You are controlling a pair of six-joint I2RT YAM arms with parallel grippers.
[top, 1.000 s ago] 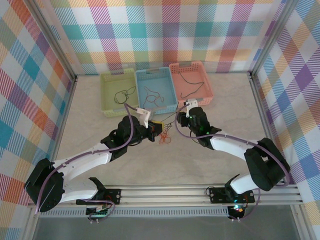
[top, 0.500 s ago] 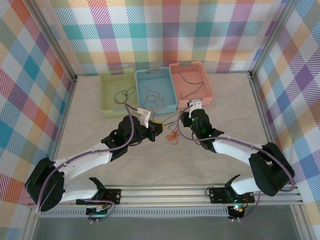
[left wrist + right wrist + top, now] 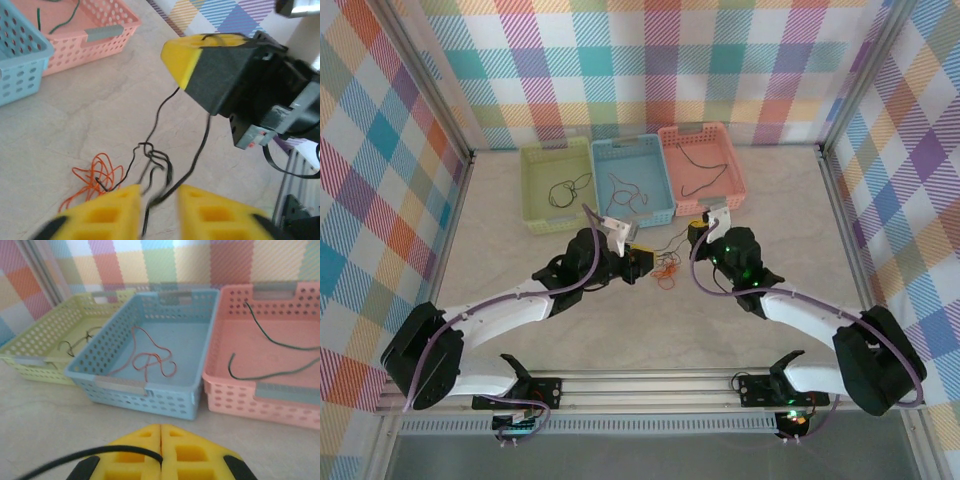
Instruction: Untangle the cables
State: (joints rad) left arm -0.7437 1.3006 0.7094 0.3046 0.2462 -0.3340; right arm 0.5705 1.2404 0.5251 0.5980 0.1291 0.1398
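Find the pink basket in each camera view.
Top external: pink basket at the far edge, rightmost of three.
Left wrist: upper left.
Right wrist: right side.
Shared landmark: blue basket, right beside it.

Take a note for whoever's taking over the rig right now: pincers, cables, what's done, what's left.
The right pincer is shut on the black cable.
The left pincer is open, black cable passing between its fingers.
The orange cable lies on the table, looped with the black one.
Done: dark cable in green basket, red cable in blue basket, green cable in pink basket.
Left: separate black from orange.
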